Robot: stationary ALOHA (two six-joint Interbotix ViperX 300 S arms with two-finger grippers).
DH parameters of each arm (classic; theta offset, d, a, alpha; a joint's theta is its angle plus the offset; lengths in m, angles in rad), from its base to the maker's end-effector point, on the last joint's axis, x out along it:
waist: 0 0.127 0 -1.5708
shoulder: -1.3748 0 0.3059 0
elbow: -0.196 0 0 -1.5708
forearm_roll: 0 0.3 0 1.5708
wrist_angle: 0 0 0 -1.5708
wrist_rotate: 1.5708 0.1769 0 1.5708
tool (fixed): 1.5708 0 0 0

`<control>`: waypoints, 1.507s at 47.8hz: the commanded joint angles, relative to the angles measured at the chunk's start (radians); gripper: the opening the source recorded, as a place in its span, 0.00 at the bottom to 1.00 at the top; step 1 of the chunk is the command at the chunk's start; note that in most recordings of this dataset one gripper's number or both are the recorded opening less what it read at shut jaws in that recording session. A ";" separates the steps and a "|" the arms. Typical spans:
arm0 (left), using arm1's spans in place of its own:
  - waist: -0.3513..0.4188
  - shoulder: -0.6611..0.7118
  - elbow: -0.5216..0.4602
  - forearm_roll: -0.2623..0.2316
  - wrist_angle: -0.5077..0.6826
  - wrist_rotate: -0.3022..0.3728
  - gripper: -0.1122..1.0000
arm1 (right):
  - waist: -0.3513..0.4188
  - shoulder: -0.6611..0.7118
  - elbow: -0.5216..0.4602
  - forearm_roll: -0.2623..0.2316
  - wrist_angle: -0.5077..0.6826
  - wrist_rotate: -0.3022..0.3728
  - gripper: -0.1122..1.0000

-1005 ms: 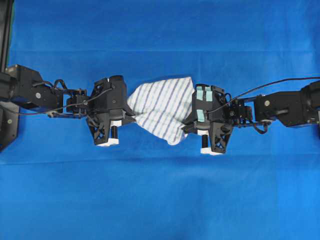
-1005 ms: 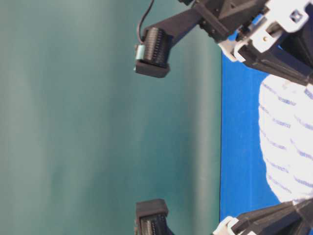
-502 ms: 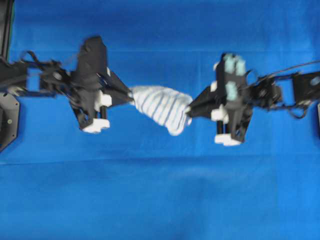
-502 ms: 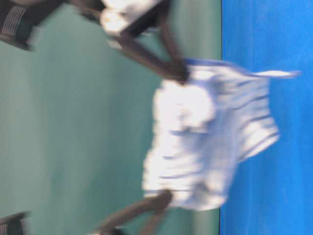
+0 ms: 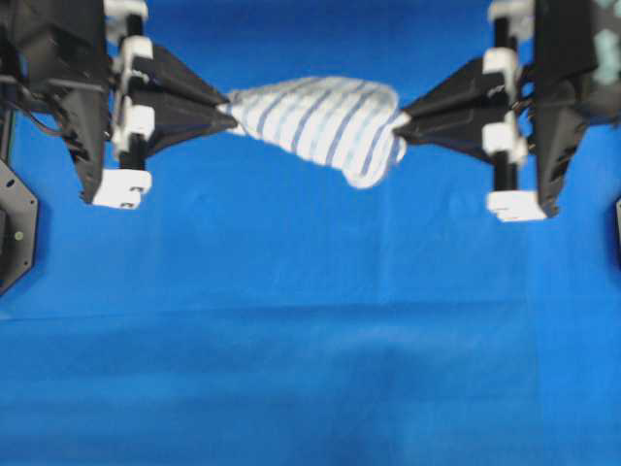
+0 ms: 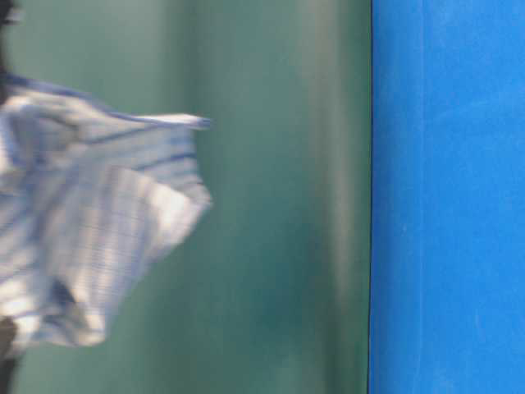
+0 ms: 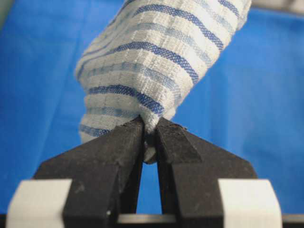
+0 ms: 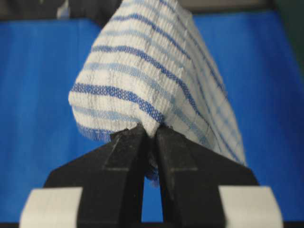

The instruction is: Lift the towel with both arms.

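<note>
The white towel [image 5: 318, 123] with thin blue and grey stripes hangs stretched in the air between my two arms, high above the blue cloth. My left gripper [image 5: 231, 117] is shut on its left end, and the left wrist view shows the towel [image 7: 152, 66] pinched between the black fingertips of that gripper [image 7: 150, 124]. On the other side, my right gripper [image 5: 398, 124] is shut on the right end; its wrist view shows a fold of the towel [image 8: 152, 76] caught in the gripper [image 8: 150, 129]. In the table-level view the towel [image 6: 90, 230] is blurred and well clear of the surface.
A large plain blue cloth [image 5: 310, 340] covers the whole table below. A black fixture [image 5: 12, 233] sits at the left edge. In the table-level view the blue cloth [image 6: 447, 197] fills the right side against a green backdrop.
Both arms have risen and spread apart with the towel in their grip. The towel left the blue cloth and is now pulled out lengthwise between the grippers.
</note>
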 commanded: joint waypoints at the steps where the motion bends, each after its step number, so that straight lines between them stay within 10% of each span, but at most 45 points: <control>1: 0.005 -0.011 -0.080 0.003 0.029 0.002 0.14 | -0.003 -0.012 -0.077 -0.018 0.032 -0.003 0.19; 30: 0.000 0.011 -0.124 0.006 0.032 0.124 0.15 | -0.002 0.000 -0.100 -0.083 0.054 -0.003 0.19; 35: -0.003 0.008 -0.121 0.008 0.025 0.121 0.33 | -0.003 0.002 -0.100 -0.083 0.043 0.011 0.20; 47: -0.026 0.005 -0.110 0.006 0.017 0.121 0.92 | -0.003 0.006 -0.094 -0.104 0.043 0.014 0.73; 72: -0.049 0.140 0.169 0.006 -0.275 0.120 0.93 | -0.011 0.075 0.213 -0.103 -0.176 0.107 0.70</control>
